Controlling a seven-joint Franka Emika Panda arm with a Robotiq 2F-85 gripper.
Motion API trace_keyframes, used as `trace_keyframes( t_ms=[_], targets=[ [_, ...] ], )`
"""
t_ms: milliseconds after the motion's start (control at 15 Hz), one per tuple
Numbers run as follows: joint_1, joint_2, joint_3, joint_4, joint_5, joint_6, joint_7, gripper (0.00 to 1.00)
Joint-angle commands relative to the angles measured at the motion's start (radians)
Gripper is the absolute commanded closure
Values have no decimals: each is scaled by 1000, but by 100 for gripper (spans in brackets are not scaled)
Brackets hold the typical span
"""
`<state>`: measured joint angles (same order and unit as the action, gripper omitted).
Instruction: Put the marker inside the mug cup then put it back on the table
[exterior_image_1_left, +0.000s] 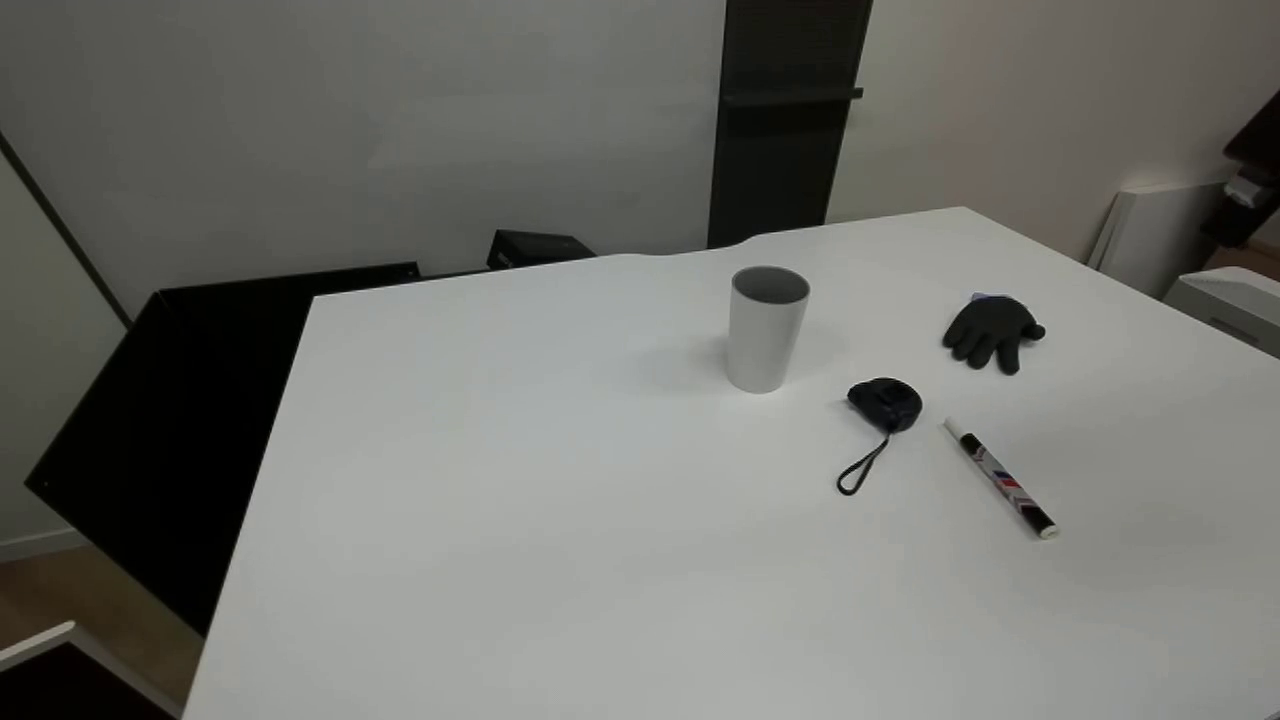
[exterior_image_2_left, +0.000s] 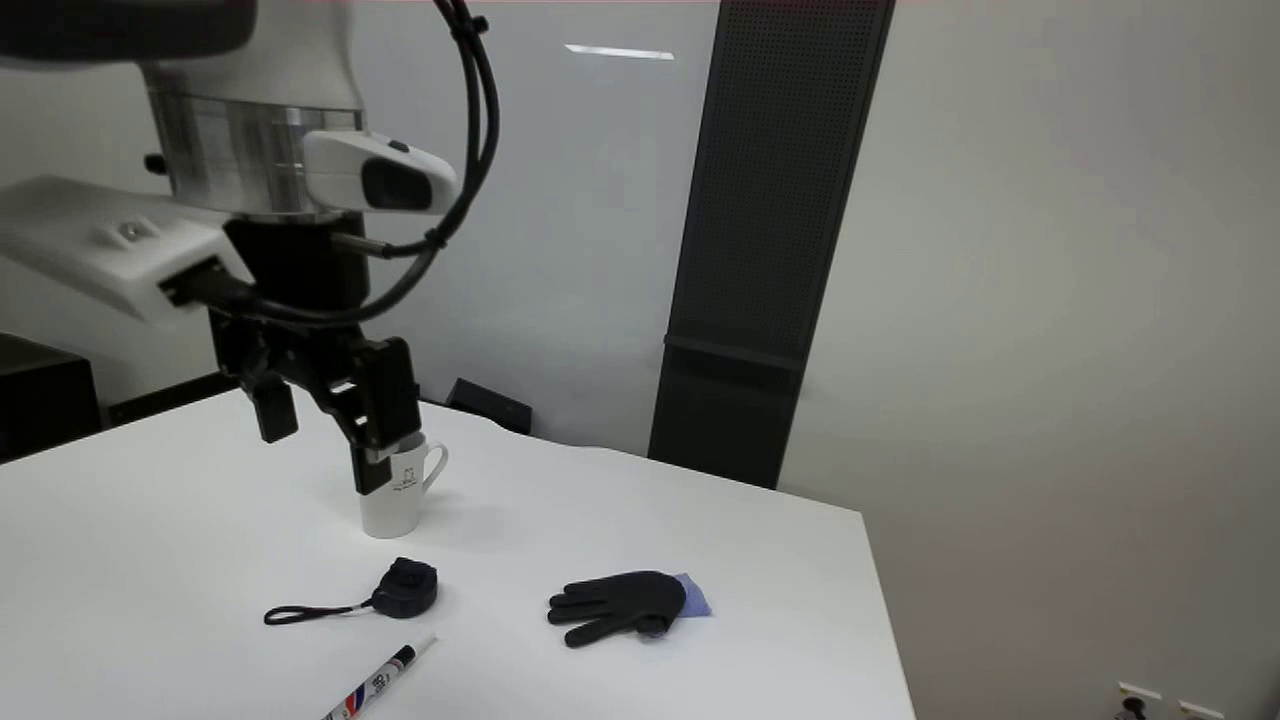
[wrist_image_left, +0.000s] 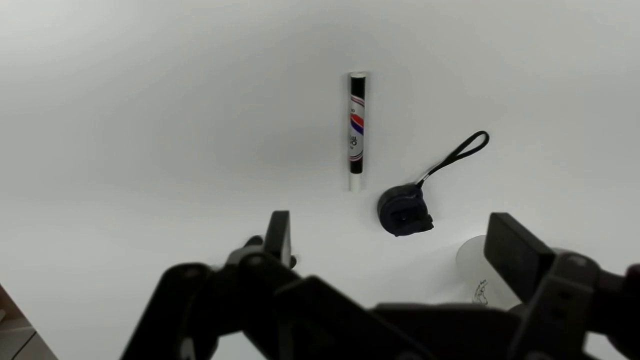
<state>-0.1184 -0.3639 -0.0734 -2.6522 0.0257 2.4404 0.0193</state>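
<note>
The marker (exterior_image_1_left: 1000, 482) lies flat on the white table (exterior_image_1_left: 480, 500). It also shows in an exterior view (exterior_image_2_left: 378, 682), cut by the bottom edge, and in the wrist view (wrist_image_left: 357, 127). The light-grey mug cup (exterior_image_1_left: 762, 345) stands upright on the table; a handle and a small print show on it in an exterior view (exterior_image_2_left: 390, 508). My gripper (exterior_image_2_left: 323, 447) is open and empty above the table, partly in front of the mug in that view. In the wrist view the gripper (wrist_image_left: 392, 240) has its fingers wide apart; the right finger partly hides the mug (wrist_image_left: 470, 265).
A black tape measure (exterior_image_1_left: 886, 404) with a cord loop lies between the mug and the marker; it also shows in the wrist view (wrist_image_left: 404, 212). A black glove (exterior_image_2_left: 620, 603) with a bluish piece under it lies farther along the table. Black furniture (exterior_image_1_left: 190, 420) stands beyond the table edge.
</note>
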Motion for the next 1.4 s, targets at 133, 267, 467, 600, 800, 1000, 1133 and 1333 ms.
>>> trace_keyframes(
  t_ms=[133,267,467,600,800,1000,1133,1333],
  targets=[
    [-1,208,-8,94,-36,97,-10,0],
    [7,267,-1,114,-45,120,-10,0],
    [20,340,8,141,-66,146,-3,0],
    [30,379,10,155,-68,152,0,0],
    [43,425,15,169,-63,168,5,0],
    [57,455,20,178,-56,181,3,0],
    [67,471,26,183,-43,187,-4,0],
    [76,486,33,186,-32,188,-5,0]
  ],
)
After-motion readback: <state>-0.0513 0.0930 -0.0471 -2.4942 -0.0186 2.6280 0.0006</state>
